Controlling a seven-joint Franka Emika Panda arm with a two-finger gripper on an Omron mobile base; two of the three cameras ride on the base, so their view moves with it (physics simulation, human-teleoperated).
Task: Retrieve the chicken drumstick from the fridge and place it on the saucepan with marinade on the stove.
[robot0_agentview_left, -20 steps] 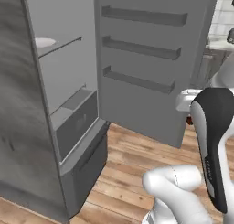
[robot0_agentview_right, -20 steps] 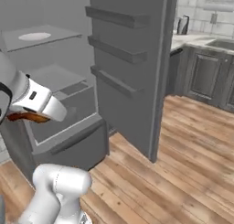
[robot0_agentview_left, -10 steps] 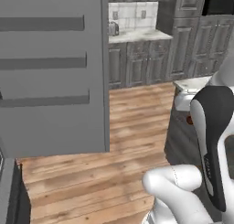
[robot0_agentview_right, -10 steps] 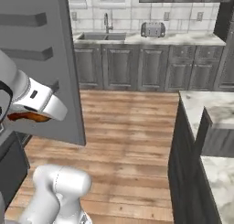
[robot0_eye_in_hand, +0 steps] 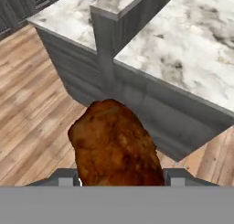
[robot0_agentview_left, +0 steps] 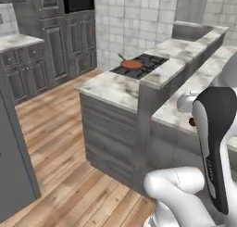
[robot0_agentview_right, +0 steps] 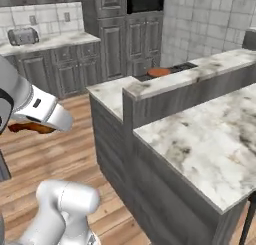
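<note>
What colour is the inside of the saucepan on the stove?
Orange-brown; the saucepan shows best in the left base view, on the black stove.

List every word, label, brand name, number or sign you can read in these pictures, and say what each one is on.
None: no readable text stands anywhere in these views.
The chicken drumstick, the saucepan with marinade, the stove, the marble counter and the grey cabinets are all plain.
The toaster on the far counter is too small to show any marking.

Glossy white rounded arm (robot0_agentview_left: 178, 193), black joint panel
</note>
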